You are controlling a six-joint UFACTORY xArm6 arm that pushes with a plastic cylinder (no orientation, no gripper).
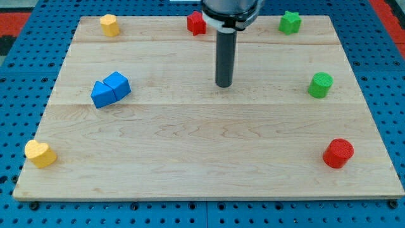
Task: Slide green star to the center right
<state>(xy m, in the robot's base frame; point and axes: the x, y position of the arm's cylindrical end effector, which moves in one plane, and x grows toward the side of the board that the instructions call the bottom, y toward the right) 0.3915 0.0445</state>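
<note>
The green star (290, 22) sits near the top right corner of the wooden board (209, 152). My tip (223, 85) rests on the board near the middle, slightly toward the top. It is well to the left of and below the green star, touching no block. A green cylinder (320, 85) stands at the center right, below the star.
A red star (197, 23) sits at the top middle, just left of the rod. A yellow block (109, 25) is at top left. Two blue blocks (110, 90) touch each other at the left. A yellow heart (40, 154) is at bottom left, a red cylinder (338, 152) at bottom right.
</note>
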